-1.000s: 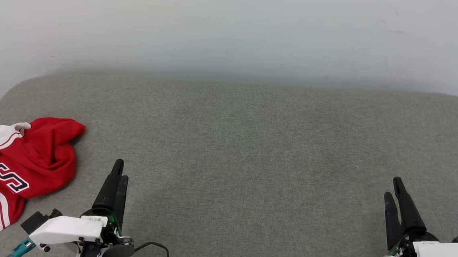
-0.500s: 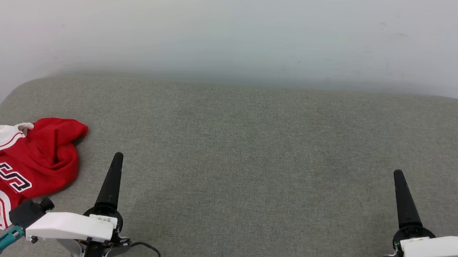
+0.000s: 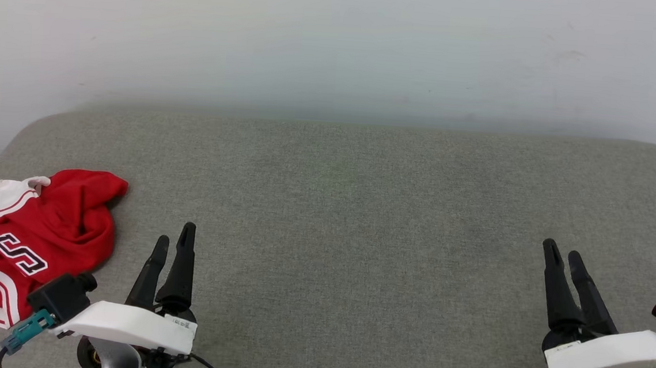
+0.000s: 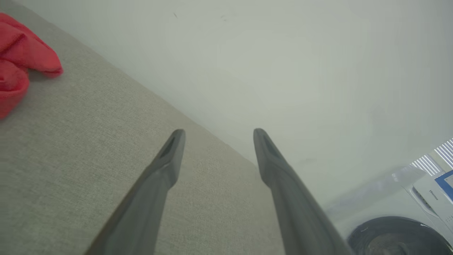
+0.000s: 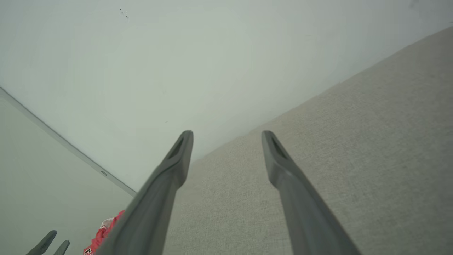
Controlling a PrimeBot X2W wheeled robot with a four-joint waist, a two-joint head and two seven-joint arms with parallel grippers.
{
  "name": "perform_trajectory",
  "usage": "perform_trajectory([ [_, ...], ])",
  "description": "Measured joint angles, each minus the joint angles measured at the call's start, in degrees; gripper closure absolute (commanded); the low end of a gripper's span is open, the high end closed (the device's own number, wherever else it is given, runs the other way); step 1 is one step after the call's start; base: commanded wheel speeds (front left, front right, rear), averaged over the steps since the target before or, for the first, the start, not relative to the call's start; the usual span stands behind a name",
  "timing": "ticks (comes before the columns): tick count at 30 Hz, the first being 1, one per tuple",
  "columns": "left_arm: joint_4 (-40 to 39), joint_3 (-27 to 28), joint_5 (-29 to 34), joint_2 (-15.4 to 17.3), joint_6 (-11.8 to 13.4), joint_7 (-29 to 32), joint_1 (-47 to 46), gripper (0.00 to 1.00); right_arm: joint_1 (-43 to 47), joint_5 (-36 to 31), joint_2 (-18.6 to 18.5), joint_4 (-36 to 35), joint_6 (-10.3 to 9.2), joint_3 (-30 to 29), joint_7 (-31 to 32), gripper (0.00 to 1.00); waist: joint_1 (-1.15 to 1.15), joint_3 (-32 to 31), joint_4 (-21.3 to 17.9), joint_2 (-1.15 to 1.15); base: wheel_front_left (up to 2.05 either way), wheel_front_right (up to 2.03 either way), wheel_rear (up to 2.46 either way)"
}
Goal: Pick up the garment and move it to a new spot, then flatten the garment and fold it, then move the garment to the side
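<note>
One crumpled garment (image 3: 60, 217) lies near left tool (image 3: 175, 233).

You see a grey fabric bed (image 3: 360, 221) with rounded far corners; at lower left of the frame a crumpled red shirt (image 3: 65, 223) lies on it.

We see the garment (image 3: 71, 218) red, white sleeve with red stripes, black letter outlined white. Padded surface (image 3: 361, 209) grey-beige, fine weave. Wall (image 3: 337, 46) off-white, faint dark scuffs. Left gripper (image 3: 175, 234) and right gripper (image 3: 561, 250): black fingers, white shells. Teal connector (image 3: 23, 333) on the left wrist.
</note>
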Motion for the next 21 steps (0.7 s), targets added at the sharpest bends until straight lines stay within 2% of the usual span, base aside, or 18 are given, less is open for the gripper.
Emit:
perform_trajectory([
  [8, 0.09, -1.42, 10.46, 1.37, 1.97, -1.51, 0.00, 0.00, 0.38, -9.61, -0.41, -1.26, 0.00, 0.37, 0.29, 0.00, 0.00, -0.03, 0.06, 0.00, 0.00, 0.00, 0.00],
  [21, 0.33, -3.43, 20.02, 3.68, 5.01, -3.53, 0.03, 0.00, 0.88, -21.30, -0.45, -1.97, 0.00, -0.44, -0.55, 0.00, 0.00, -0.13, 0.14, 0.00, 0.00, 0.00, 0.00],
])
